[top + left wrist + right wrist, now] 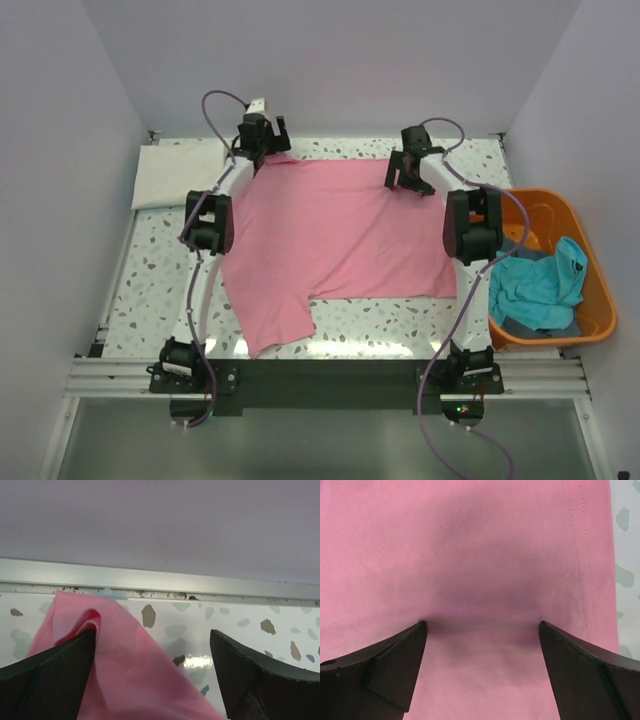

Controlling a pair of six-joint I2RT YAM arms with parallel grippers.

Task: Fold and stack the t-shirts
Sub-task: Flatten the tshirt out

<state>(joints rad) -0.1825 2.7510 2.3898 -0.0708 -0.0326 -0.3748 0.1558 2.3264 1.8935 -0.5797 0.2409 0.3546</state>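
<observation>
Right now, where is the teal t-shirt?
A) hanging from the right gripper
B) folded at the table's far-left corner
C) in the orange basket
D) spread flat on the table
C: the teal t-shirt lies crumpled inside the orange basket; the spread-out one is the pink t-shirt.

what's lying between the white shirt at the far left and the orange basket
The pink t-shirt, spread flat on the table, fills most of the stretch between the white shirt and the orange basket; the top external view shows it.
</observation>
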